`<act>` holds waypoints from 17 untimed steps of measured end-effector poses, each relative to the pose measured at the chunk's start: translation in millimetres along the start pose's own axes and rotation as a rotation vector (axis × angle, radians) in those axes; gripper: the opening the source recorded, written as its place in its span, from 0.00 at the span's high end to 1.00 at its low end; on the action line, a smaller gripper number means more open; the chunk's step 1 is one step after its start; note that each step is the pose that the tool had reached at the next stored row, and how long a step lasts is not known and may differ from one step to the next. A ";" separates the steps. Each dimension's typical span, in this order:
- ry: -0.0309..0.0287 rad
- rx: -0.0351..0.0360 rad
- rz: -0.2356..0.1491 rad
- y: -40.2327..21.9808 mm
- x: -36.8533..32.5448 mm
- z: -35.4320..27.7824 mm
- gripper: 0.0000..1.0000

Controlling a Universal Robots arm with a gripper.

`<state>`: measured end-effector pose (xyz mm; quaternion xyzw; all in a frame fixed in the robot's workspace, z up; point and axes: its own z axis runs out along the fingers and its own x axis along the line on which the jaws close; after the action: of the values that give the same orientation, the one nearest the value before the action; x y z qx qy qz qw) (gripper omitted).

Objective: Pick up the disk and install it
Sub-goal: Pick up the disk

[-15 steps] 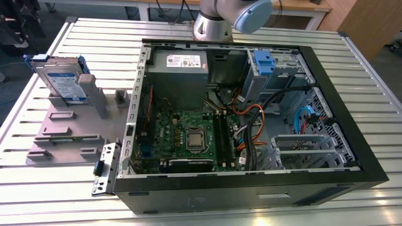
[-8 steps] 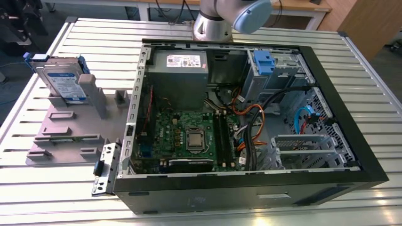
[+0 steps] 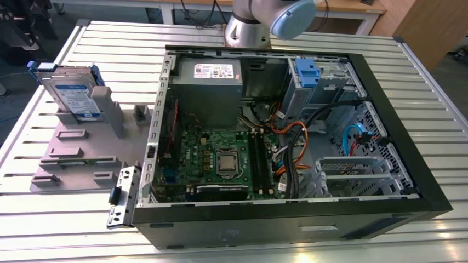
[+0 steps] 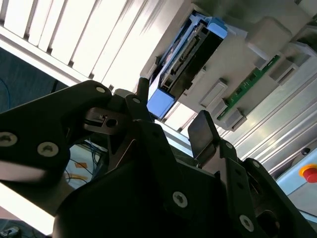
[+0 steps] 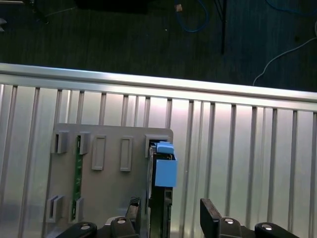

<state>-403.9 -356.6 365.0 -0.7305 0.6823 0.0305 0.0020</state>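
A black computer case [image 3: 292, 227] lies open on its side on the slatted aluminium table [image 3: 73, 230]. Inside I can see a green motherboard [image 3: 219, 159], and a grey power supply [image 3: 208, 82] with a white sticker sits in the far corner. Beside it is a grey drive bay [image 3: 321, 87] carrying a blue latch [image 3: 306, 70]. Orange and black cables [image 3: 292, 137] run between the board and the bay.

On the exterior view's left, a grey fixture plate [image 3: 73, 148] rests on the table. In the first wrist view a green memory stick [image 5: 77, 173] stands in one of its slots. A metal bracket [image 3: 124, 194] leans against the case's near corner. The second wrist view catches a red button [image 4: 309, 173].
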 end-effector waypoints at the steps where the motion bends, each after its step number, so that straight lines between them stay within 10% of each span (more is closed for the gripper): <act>1: 0.0064 -0.0006 0.000 0.0 -0.4 0.0 0.41; 5: 0.0336 -0.0021 0.007 -0.2 -2.6 0.4 0.41; 17: 0.0414 -0.0009 0.068 -0.3 -2.5 3.6 0.41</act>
<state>-403.9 -353.9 361.6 -0.7072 0.7067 0.0158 -0.0135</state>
